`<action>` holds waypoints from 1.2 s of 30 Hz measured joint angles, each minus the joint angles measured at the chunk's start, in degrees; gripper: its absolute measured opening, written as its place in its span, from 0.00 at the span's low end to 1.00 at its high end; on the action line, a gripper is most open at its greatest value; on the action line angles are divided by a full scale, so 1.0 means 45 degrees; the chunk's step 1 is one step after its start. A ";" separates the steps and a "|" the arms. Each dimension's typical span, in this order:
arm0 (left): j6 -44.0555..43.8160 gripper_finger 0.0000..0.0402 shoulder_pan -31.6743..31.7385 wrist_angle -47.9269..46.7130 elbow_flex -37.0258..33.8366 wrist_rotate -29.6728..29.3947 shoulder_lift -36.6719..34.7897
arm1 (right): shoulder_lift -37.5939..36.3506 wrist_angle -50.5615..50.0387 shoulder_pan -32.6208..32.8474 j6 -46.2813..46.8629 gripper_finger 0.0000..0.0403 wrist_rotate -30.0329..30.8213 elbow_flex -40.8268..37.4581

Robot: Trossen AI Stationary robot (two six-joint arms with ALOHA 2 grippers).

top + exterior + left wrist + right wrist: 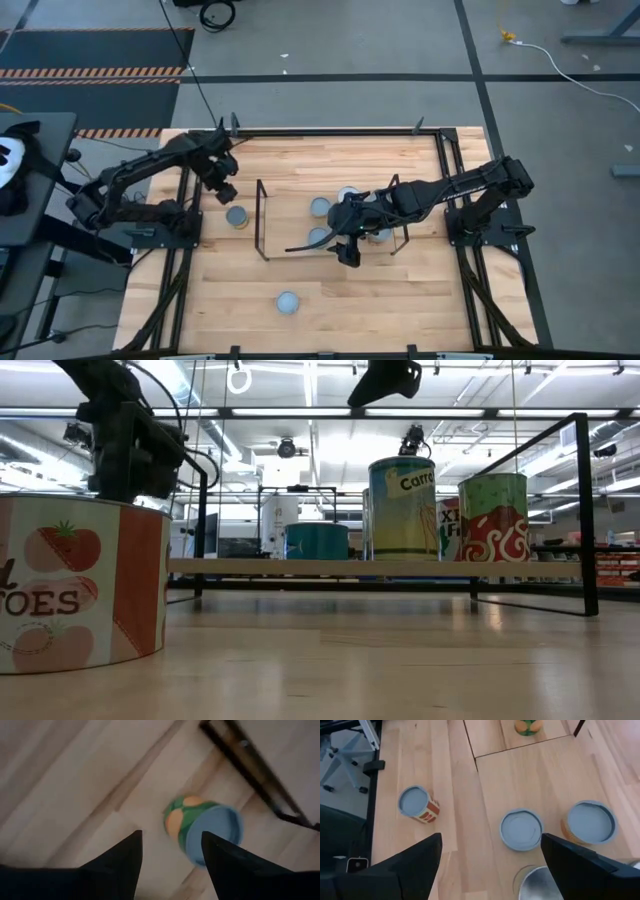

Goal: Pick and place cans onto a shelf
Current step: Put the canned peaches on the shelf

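Right gripper over shelf

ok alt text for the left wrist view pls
The left end effector, open, hangs near a small round green-and-orange-labelled can with a blue-grey top standing on the light wood table. A thin dark wire frame crosses beyond the can.

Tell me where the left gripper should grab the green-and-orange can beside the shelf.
Grip the green-and-orange labelled metal can across its round side wall, coming straight down from above. It stands upright on the wooden table with bare space around it, and the open left gripper hovers near it, fingers not yet either side.
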 joint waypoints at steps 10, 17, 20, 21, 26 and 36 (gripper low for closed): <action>-0.2480 0.52 -0.0811 0.0161 0.0015 -0.0902 0.0002 | 0.0000 -0.0018 -0.0262 -0.0137 0.86 -0.0023 0.0000; -0.4342 0.52 -0.1095 0.0399 -0.0945 -0.0408 -0.0003 | 0.0000 -0.0147 -0.0201 -0.0137 0.86 -0.0067 0.0000; -0.5107 0.52 -0.1214 0.0615 -0.1990 0.0004 0.0022 | 0.0000 -0.0225 -0.0074 -0.0047 0.86 -0.0087 0.0000; -0.5205 0.52 -0.1238 0.0889 -0.2010 0.0177 -0.0001 | 0.0000 -0.0265 -0.0025 -0.0035 0.86 -0.0140 0.0000; -0.5557 0.52 -0.1465 0.1052 -0.1899 -0.0253 -0.0039 | 0.0000 -0.0446 0.0143 -0.0044 0.86 -0.0169 0.0000; -0.6644 0.40 -0.2531 0.1954 -0.1894 -0.0264 -0.0042 | 0.0000 -0.0552 0.0141 -0.0005 0.86 -0.0393 0.0000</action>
